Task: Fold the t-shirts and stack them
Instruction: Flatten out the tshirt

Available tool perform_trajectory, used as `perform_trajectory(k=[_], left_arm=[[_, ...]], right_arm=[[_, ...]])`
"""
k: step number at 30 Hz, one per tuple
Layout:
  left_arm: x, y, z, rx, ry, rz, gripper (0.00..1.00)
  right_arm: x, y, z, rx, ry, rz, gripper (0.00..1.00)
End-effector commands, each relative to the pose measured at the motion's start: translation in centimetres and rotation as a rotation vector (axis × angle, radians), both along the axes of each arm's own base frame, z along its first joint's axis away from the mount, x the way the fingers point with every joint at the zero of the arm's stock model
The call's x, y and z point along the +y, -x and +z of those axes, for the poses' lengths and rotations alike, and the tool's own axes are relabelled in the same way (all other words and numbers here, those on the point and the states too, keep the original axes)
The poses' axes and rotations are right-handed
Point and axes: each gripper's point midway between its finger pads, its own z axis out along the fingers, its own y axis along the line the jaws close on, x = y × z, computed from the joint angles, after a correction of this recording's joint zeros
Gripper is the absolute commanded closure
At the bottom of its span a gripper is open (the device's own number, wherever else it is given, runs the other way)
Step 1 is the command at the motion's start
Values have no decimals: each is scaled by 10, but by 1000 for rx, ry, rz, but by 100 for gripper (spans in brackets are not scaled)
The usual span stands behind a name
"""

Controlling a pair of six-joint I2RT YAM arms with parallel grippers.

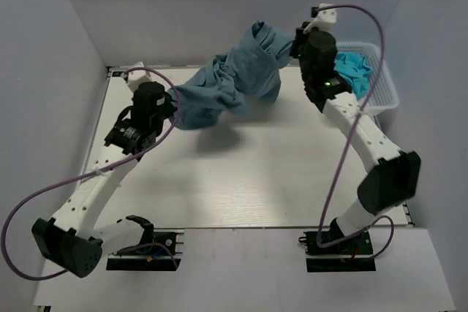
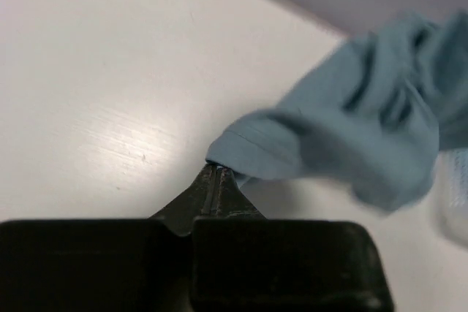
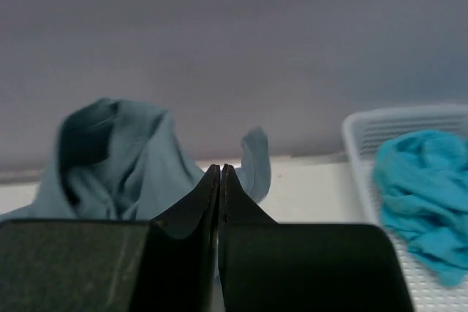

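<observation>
A slate-blue t-shirt (image 1: 234,82) hangs bunched in the air over the far part of the table, stretched between both grippers. My left gripper (image 1: 175,101) is shut on its lower left edge; in the left wrist view the jaws (image 2: 219,172) pinch a hemmed corner of the t-shirt (image 2: 365,137) well above the table. My right gripper (image 1: 295,43) is raised at the back right and shut on the shirt's upper end. In the right wrist view the gripper (image 3: 221,171) is closed, with the t-shirt (image 3: 124,158) draping on both sides of it. A turquoise t-shirt (image 1: 351,67) lies crumpled in a basket.
A white mesh basket (image 1: 387,78) stands at the back right corner, right of my right arm; its rim shows in the right wrist view (image 3: 358,129) with the turquoise t-shirt (image 3: 420,180) inside. Grey walls enclose the table on the back and both sides.
</observation>
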Motion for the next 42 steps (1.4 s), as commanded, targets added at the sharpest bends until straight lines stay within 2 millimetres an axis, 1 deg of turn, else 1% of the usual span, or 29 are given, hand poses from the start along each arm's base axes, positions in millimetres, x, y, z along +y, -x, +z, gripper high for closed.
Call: perform_trajectory(k=[1, 2, 4, 5, 6, 8, 9, 10, 11, 13, 14, 17, 18, 21, 22, 24, 25, 26, 27, 28, 29, 30, 31, 34, 36, 37, 40, 41, 42], left_arm=[[43, 22, 52, -120, -14, 175, 100], [60, 32, 68, -157, -19, 236, 100], [77, 45, 86, -199, -16, 306, 100], [89, 52, 95, -222, -20, 362, 100], [98, 63, 108, -249, -13, 390, 100], [112, 80, 129, -308, 7, 441, 100], [116, 83, 132, -308, -1, 460, 100], [125, 92, 142, -341, 12, 490, 100], [130, 100, 149, -357, 10, 504, 100], [141, 113, 158, -382, 14, 545, 100], [146, 123, 166, -402, 31, 548, 100], [151, 140, 185, -448, 57, 531, 100], [152, 147, 195, -475, 64, 508, 100], [151, 164, 226, -557, 85, 430, 100], [147, 174, 245, -627, 119, 372, 100], [143, 183, 260, -682, 105, 301, 100], [136, 189, 273, -725, 117, 242, 100], [137, 202, 287, -773, 144, 219, 100], [134, 205, 293, -788, 139, 189, 100], [131, 214, 306, -829, 149, 148, 100], [130, 218, 311, -844, 155, 132, 100], [128, 225, 316, -865, 153, 103, 100], [130, 230, 322, -888, 158, 102, 100], [129, 233, 325, -897, 153, 90, 100], [127, 223, 323, -876, 144, 103, 100], [121, 210, 318, -842, 147, 99, 100], [111, 181, 299, -743, 127, 111, 100], [105, 168, 290, -703, 118, 108, 100], [96, 143, 270, -627, 94, 114, 100]], right_arm=[[-63, 31, 60, -155, -20, -224, 100], [-74, 49, 70, -183, -16, -246, 100], [-98, 88, 111, -277, -42, -281, 100], [-105, 93, 107, -274, -30, -298, 100], [-118, 118, 131, -328, -68, -319, 100], [-133, 139, 140, -347, -29, -356, 100], [-133, 139, 137, -339, -14, -355, 100], [-144, 161, 151, -376, -25, -367, 100], [-147, 168, 154, -384, -26, -369, 100], [-155, 194, 165, -414, -40, -357, 100], [-154, 199, 166, -415, -37, -335, 100], [-165, 249, 194, -511, -95, -283, 100], [-162, 248, 195, -508, -96, -267, 100], [-164, 279, 217, -560, -123, -204, 100], [-162, 289, 228, -589, -127, -167, 100], [-164, 309, 244, -645, -131, -140, 100], [-164, 323, 259, -695, -139, -109, 100], [-165, 329, 265, -714, -134, -102, 100], [-164, 334, 271, -731, -124, -91, 100], [-170, 347, 285, -770, -135, -98, 100], [-169, 348, 288, -780, -134, -91, 100], [-174, 360, 300, -819, -136, -99, 100], [-174, 359, 300, -818, -131, -100, 100], [-177, 366, 309, -847, -125, -108, 100], [-174, 357, 308, -835, -118, -110, 100], [-173, 352, 306, -824, -114, -119, 100], [-157, 312, 286, -739, -80, -111, 100], [-152, 298, 276, -706, -74, -107, 100], [-148, 285, 265, -673, -70, -117, 100]])
